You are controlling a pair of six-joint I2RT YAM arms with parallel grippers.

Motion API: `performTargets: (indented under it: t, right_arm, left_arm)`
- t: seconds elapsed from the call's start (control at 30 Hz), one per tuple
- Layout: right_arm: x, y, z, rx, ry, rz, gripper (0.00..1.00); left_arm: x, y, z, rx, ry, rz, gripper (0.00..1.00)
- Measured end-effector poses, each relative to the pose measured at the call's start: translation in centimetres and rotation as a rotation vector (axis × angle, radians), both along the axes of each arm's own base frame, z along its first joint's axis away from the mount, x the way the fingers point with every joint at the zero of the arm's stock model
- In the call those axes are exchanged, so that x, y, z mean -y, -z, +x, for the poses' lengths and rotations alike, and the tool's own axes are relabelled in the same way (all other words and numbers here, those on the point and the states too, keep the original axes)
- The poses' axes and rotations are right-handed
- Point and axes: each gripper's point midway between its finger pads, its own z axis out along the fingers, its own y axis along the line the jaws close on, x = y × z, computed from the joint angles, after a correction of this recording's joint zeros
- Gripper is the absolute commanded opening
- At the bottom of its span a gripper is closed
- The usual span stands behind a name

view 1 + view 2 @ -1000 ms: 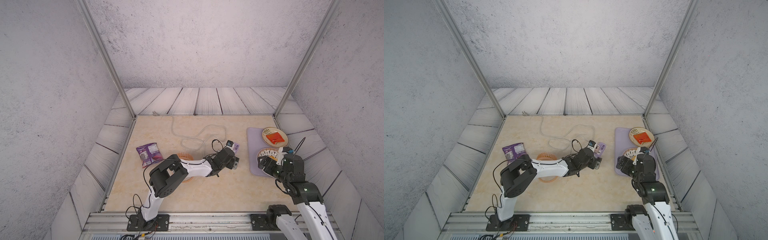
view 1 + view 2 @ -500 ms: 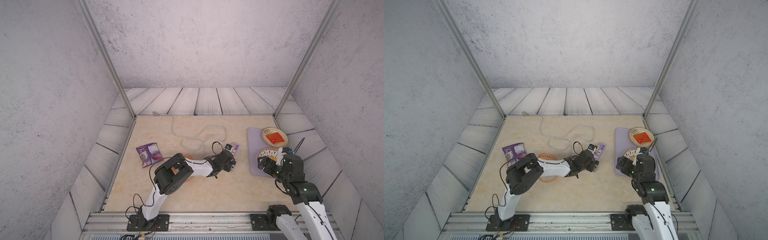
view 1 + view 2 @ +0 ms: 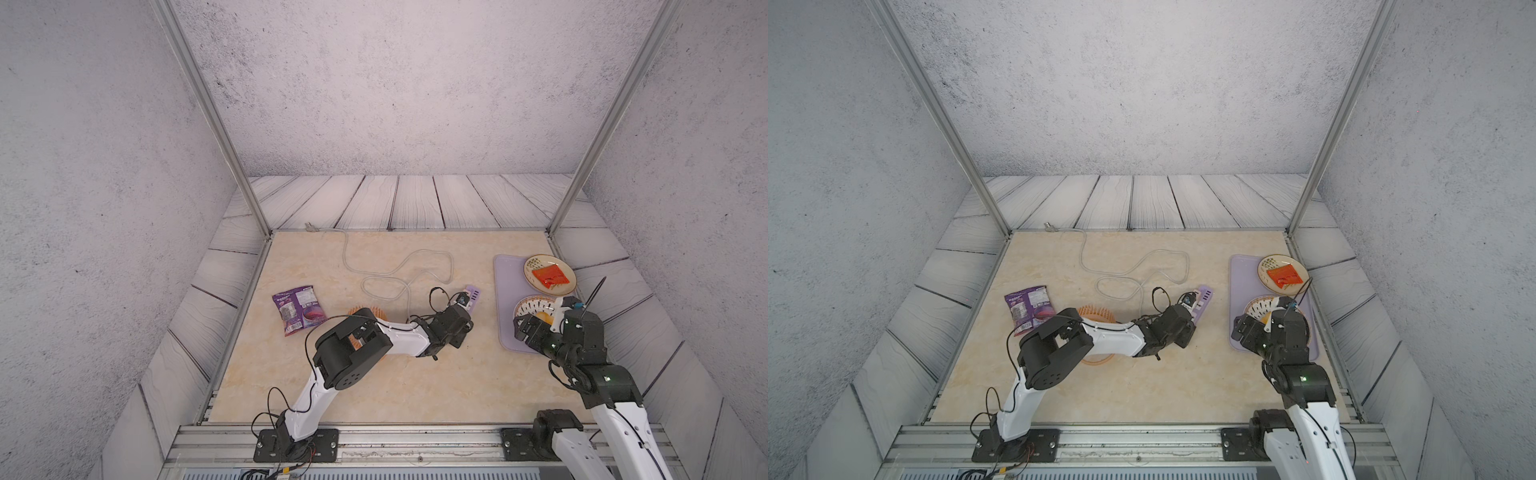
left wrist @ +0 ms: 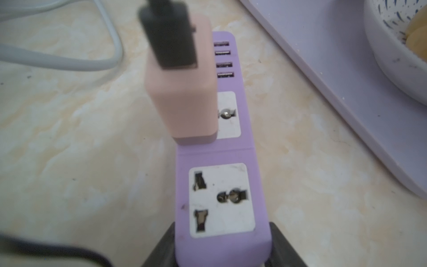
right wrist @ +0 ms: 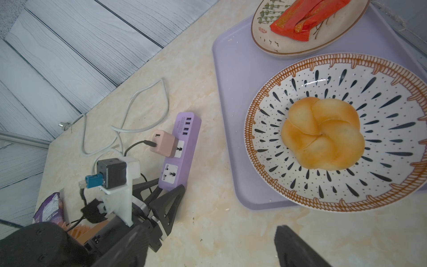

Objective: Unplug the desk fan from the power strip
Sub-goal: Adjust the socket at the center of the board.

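Top views: stereo pair, high over the 6 o'clock edge, pitched down, whole tabletop (image 3: 374, 382) in frame, near-identical coverage. Left wrist cam: low, very close, sighting along the power strip (image 4: 221, 203) toward roughly 1 o'clock. Right wrist cam: close above the tray (image 5: 231, 92) at 3 o'clock, looking down, facing roughly 11 o'clock. Both wrist views share power strip and tray edge.
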Motion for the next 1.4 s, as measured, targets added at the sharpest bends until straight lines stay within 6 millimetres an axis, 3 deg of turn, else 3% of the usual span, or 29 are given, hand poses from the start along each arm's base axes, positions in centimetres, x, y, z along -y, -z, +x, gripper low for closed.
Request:
performTargets:
  t: [0.17, 0.53, 0.6, 0.73, 0.9, 1.4]
  right_arm:
    - [-0.2, 0.9, 0.0, -0.017, -0.009, 0.011, 0.90]
    - [-1.5, 3.2, -0.1, -0.078, -0.063, 0.058, 0.89]
    - [-1.7, 3.5, -0.2, -0.091, -0.074, 0.066, 0.89]
    - [-2.1, 3.9, -0.2, -0.110, -0.094, 0.077, 0.89]
    - [-2.5, 4.4, -0.3, -0.132, -0.112, 0.090, 0.89]
    - [-2.9, 4.2, -0.5, -0.125, -0.138, 0.100, 0.89]
  left_arm:
    - [-1.0, 0.0, -1.0, 0.027, 0.009, 0.015, 0.39]
    - [-4.5, 0.0, -6.6, 0.036, 0.116, 0.076, 0.37]
    - [-4.8, 0.0, -7.3, 0.028, 0.142, 0.068, 0.42]
    - [-5.3, 0.1, -8.1, 0.019, 0.175, 0.057, 0.69]
    - [-5.6, 0.5, -8.7, 0.015, 0.190, 0.067, 0.83]
    - [-8.3, -1.1, -11.3, 0.067, 0.212, -0.081, 0.83]
